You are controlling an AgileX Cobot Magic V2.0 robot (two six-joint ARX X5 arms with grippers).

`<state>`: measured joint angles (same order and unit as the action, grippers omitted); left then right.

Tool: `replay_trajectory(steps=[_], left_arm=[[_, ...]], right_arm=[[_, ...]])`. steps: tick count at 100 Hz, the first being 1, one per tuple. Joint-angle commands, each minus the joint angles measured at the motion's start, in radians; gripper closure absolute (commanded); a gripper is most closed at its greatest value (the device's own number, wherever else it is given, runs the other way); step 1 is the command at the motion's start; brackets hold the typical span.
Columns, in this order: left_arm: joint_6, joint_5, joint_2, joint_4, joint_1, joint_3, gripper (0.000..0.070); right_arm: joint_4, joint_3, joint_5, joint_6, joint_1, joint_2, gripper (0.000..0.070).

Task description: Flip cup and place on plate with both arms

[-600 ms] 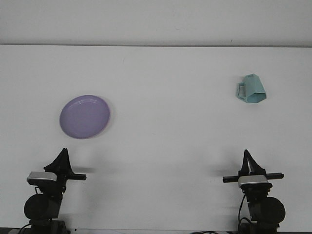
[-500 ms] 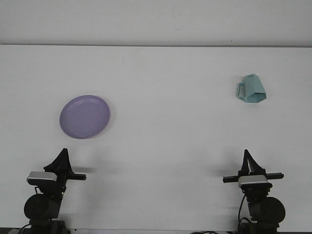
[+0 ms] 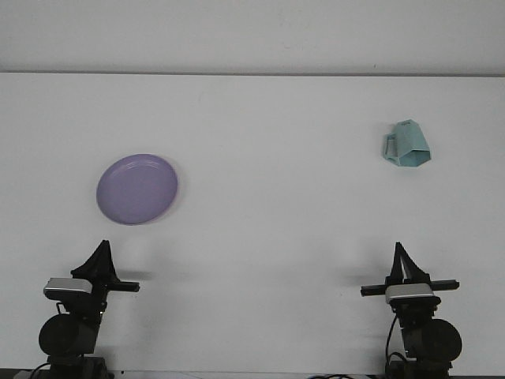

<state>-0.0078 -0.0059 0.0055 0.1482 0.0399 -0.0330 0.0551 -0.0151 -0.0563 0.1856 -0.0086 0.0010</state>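
Sitting at the near table edge, left gripper [image 3: 100, 253] and right gripper [image 3: 400, 254] both point forward over the white table [image 3: 268, 237]; the left shows as one dark pointed shape, so released or clenched cannot be told for it; the right is clenched, its two fingers meeting at the tips; neither touches anything; farther out on the left, purple plate [image 3: 137, 189] lies flat, just beyond the left gripper; farthest, on the right, teal cup [image 3: 407, 144] rests tipped over, handle to its left, well apart from plate and right gripper.
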Motion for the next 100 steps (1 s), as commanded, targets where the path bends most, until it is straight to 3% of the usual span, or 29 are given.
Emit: replay_trajectory(steps=[1,22,43,51,65,76,88,100], left_arm=[[-0.012,-0.002,-0.002,0.010,0.002,0.019,0.0685],[-0.084,-0.002,-0.002,0.011,0.002,0.019,0.0686],[-0.173,-0.002,-0.002,0.011,0.002,0.019,0.0688],[-0.180,-0.002,-0.002,0.019,0.002,0.019,0.0688],[-0.239,-0.002,-0.002,0.041,0.002,0.016,0.0688],[-0.249,-0.002,-0.002,0.040,0.002,0.009,0.0688],[-0.249,-0.002,-0.002,0.040,0.002,0.002,0.0688],[-0.248,-0.002,-0.002,0.040,0.002,-0.005,0.0688]], right_arm=[[0.012,0.002,0.002,0.002,-0.001,0.000,0.0700],[0.021,0.002,-0.004,-0.011,0.001,0.000,0.0700],[0.029,0.002,-0.005,-0.098,0.002,0.000,0.0700],[0.034,0.002,-0.004,-0.167,0.002,0.000,0.0700],[0.078,0.002,0.004,-0.392,0.002,0.000,0.0700],[0.072,-0.037,0.030,-0.470,0.001,0.003,0.0700],[0.001,-0.155,0.106,-0.452,0.001,0.066,0.0700],[-0.009,-0.311,0.141,-0.307,0.001,0.207,0.0700]])
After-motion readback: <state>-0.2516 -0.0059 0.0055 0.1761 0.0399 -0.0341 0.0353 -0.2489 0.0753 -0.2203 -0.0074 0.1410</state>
